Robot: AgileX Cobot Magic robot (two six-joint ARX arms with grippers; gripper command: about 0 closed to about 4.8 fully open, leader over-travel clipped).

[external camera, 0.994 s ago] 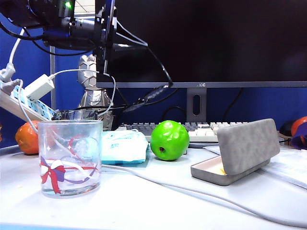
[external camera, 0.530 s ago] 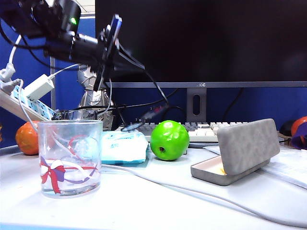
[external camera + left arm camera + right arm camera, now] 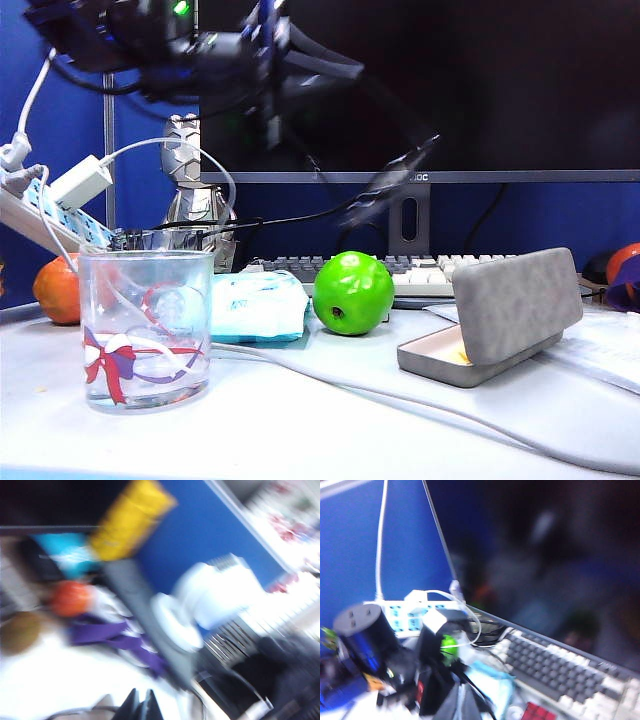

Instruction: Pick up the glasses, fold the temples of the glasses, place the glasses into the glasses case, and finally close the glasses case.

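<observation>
The left arm is blurred in the upper left of the exterior frame. The left pincer [image 3: 140, 706] has its jaws pressed together. The right pincer [image 3: 460, 702], at the lower middle of its wrist frame, is closed too.

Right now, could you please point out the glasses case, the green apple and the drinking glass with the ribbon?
glasses case [image 3: 517, 303]: exterior view, on the grey outside of its raised lid.
green apple [image 3: 353, 291]: exterior view, on the middle of its front.
drinking glass [image 3: 146, 330]: exterior view, on its clear front wall.
</observation>
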